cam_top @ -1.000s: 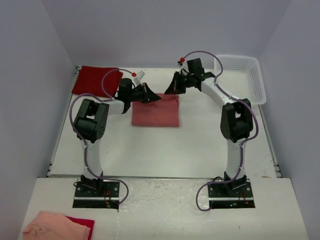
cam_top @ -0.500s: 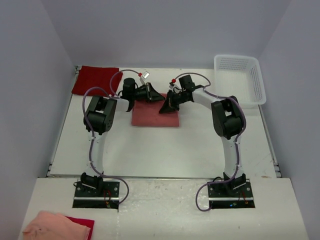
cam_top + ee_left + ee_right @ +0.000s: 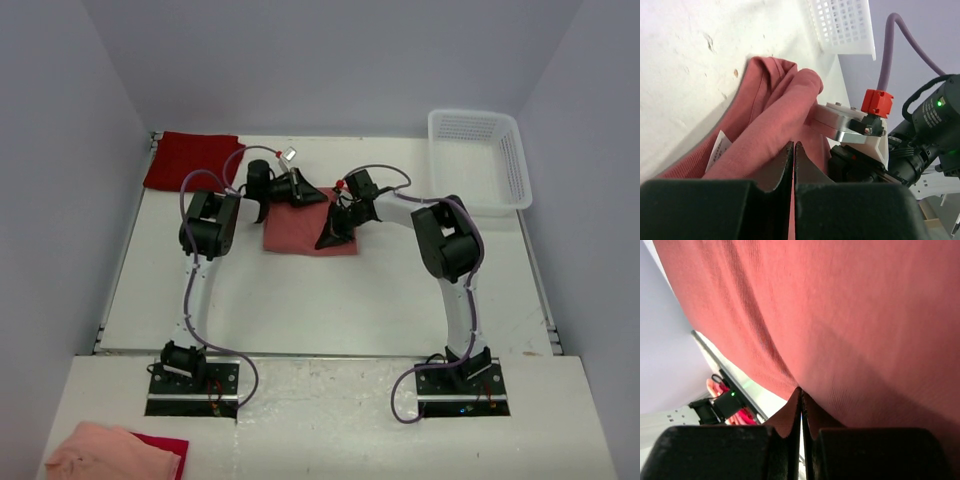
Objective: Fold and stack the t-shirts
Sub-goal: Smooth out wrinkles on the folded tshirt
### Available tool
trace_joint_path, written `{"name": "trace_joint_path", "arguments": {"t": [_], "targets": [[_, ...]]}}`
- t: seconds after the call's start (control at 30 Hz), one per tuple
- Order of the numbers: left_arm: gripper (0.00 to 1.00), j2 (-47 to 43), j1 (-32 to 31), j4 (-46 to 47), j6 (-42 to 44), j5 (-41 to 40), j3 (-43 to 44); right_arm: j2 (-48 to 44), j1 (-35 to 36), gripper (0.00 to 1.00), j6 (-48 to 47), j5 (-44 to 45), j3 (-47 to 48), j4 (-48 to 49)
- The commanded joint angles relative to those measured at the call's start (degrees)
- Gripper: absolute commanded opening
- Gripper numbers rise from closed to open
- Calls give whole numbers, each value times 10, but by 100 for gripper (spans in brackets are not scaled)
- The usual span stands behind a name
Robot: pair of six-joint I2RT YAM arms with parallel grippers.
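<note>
Well, I have my left claw (image 3: 318, 195) and right claw (image 3: 328, 238) both shut but empty, pressing on the folded salmon t-shirt (image 3: 295, 235) near the far edge of the worktop (image 3: 350, 300). The crimson t-shirt (image 3: 190, 160) lies folded in the far-left corner; stacking remains, I judge.

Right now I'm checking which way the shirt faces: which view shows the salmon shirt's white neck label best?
The left wrist view: the white neck label lies in plain sight on the salmon shirt. The top view shows the shirt, its label too small to tell. The right wrist view shows only plain cloth.
</note>
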Motion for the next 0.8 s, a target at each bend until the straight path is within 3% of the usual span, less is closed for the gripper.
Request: {"name": "trace_joint_path", "arguments": {"t": [0.0, 0.5, 0.57, 0.63, 0.77], "targets": [[0, 30, 19, 41, -19, 4, 49, -46, 4, 0, 1, 58, -12, -20], [0, 176, 65, -39, -57, 17, 357, -99, 11, 0, -5, 83, -86, -25], [0, 164, 65, -9, -78, 33, 349, -133, 19, 0, -29, 89, -97, -17], [0, 112, 65, 50, -105, 39, 287, -168, 29, 0, -43, 99, -126, 4], [0, -17, 64, 42, -55, 34, 159, -255, 38, 0, -54, 120, -160, 1]]}}
